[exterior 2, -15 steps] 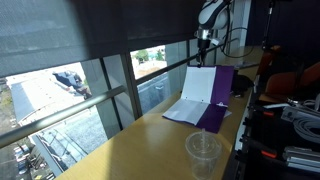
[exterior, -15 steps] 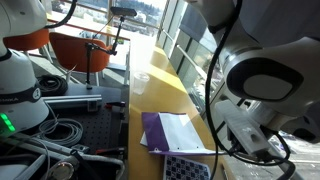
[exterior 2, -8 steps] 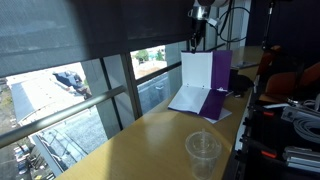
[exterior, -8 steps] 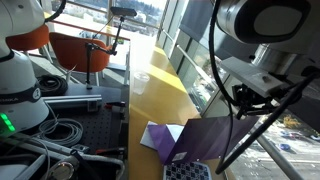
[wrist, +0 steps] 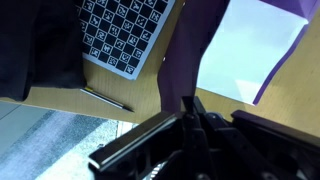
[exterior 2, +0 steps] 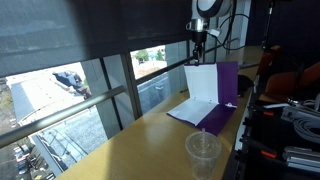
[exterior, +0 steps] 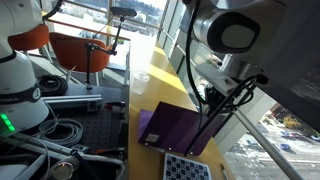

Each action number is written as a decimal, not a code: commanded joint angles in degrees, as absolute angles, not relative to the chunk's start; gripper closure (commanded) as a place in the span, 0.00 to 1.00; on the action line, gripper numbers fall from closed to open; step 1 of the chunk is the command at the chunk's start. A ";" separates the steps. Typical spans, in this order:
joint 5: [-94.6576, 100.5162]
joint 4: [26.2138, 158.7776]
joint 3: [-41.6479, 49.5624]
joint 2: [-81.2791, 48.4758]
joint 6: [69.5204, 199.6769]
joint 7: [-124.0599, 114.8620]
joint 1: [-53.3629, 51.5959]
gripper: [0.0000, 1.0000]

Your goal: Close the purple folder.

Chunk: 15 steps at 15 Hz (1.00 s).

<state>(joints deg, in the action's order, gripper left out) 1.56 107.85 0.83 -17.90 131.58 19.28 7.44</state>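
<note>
While the tool point(wrist: 190, 106) pinches the free edge of the upper cover, the purple folder point(exterior: 178, 130) sits half open on the worktop point(exterior: 160, 85). One cover lies flat on the wood and the other is held up, leaning over the white sheets point(wrist: 250, 50). In an exterior view the raised cover point(exterior 2: 227, 82) stands close to upright with a white page against it. I'd say the closing swing is the step in hand, roughly midway. Next, the arm needs to carry that edge over and down in an arc about the spine. It should let go only once the cover lies flat, staying clear of the black-and-white calibration board point(exterior: 188, 168) just beside the folder.
</note>
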 commanded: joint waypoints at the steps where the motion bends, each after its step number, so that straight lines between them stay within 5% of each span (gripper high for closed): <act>1: 5.48 108.87 1.90 -16.37 131.59 18.21 6.22 1.00; 15: 10.77 109.85 1.87 -15.42 133.56 17.79 4.80 1.00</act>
<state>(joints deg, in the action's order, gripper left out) 8.57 107.96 1.48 -16.82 131.80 19.03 6.03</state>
